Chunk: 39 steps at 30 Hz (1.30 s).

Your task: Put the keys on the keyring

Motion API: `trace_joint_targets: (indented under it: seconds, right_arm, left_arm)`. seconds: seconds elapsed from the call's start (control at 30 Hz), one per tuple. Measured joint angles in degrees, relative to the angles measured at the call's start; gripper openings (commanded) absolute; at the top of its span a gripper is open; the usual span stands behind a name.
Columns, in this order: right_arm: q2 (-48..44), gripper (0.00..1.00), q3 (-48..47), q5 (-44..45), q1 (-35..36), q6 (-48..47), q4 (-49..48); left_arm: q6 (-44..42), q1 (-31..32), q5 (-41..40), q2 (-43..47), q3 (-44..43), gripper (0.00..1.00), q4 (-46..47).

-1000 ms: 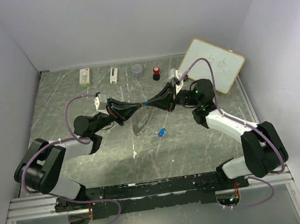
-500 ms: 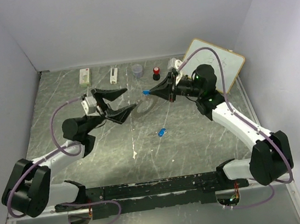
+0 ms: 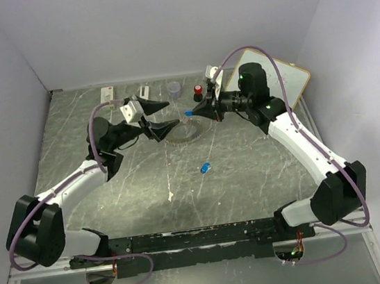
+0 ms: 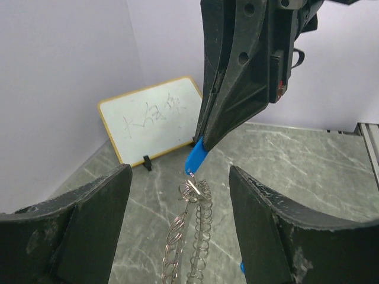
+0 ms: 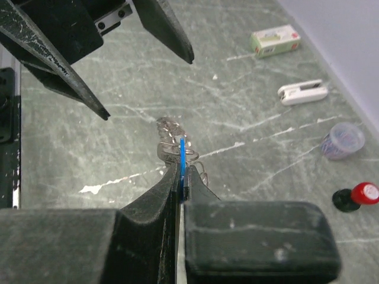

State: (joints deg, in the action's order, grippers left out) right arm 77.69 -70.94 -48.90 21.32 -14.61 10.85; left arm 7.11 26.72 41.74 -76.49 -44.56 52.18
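Right gripper (image 3: 191, 114) pinches one blue key (image 4: 195, 158), the keyring (image 4: 188, 234) hanging under it; left gripper (image 3: 173, 112) gapes wide, empty; second key (image 3: 205, 167) lies apart; clear cup (image 3: 174, 89) and red knob (image 3: 198, 90) stand behind

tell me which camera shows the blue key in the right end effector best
Left wrist: the blue key shows side-on, pinched at the tip of the right end effector, its lower end at the keyring. Right wrist sees it edge-on, a thin sliver. Top external shows only a blue speck.
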Motion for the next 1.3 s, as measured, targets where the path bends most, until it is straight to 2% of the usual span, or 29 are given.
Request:
trace_joint_targets:
  seconds: [0.23, 0.37, 0.57, 0.97, 1.3]
  right_arm:
    - [2.3, 0.0, -2.2, 0.3, 0.0, -5.0, 9.9]
    - [3.3, 0.0, -3.8, 0.3, 0.0, -6.5, 13.0]
    - [4.2, 0.0, -5.4, 0.2, 0.0, -8.2, 16.1]
    - [5.1, 0.0, -8.5, -0.1, 0.0, -10.2, 20.1]
    - [5.2, 0.0, -8.8, -0.6, 0.0, -11.2, 22.8]
  left_arm:
    - [-5.9, 0.9, 1.2, -4.1, -6.0, 0.66, -10.1]
    - [-9.7, 2.6, 1.9, -6.3, -10.0, 0.47, -16.3]
    - [-15.0, 4.7, 3.5, -9.4, -14.3, 0.34, -24.9]
    - [-23.2, 7.3, 6.4, -11.6, -19.8, 0.32, -38.0]
    - [-25.6, 7.9, 6.6, -12.4, -20.5, 0.16, -41.7]
